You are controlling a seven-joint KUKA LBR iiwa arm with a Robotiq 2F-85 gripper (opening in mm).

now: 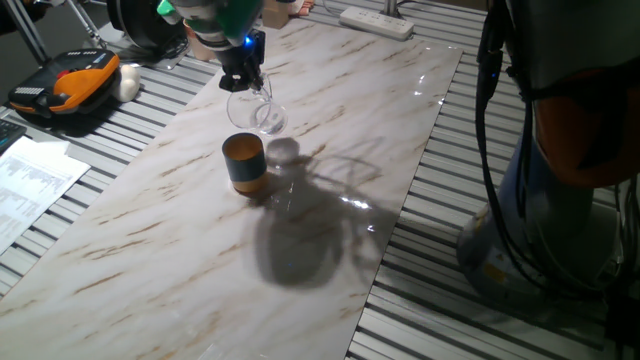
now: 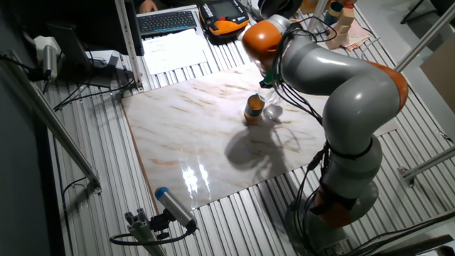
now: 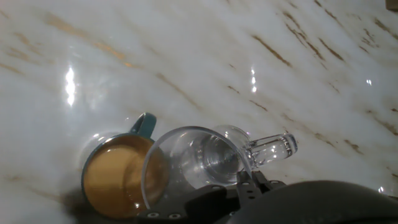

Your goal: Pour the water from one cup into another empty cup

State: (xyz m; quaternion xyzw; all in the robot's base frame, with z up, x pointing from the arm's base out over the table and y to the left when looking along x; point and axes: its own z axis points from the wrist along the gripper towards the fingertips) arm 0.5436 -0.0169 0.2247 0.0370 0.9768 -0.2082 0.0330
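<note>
Right now the end effector [image 1: 243,82] grips the glass cup [image 1: 256,108] at its rim, jaws clamped on it, holding it in the air over the marble desk [image 1: 150,230]. Glass is only partly tilted. In the hand view its mouth [image 3: 198,167] points toward the teal cup [image 3: 119,175] and overlaps that cup's rim, with the glass handle [image 3: 273,148] sticking out the opposite way. Teal cup stands upright on the desk, orange inside showing, its own handle pointing toward the top of the hand view. Water not discernible. A power strip [image 1: 377,21] lies at the far desk edge.
</note>
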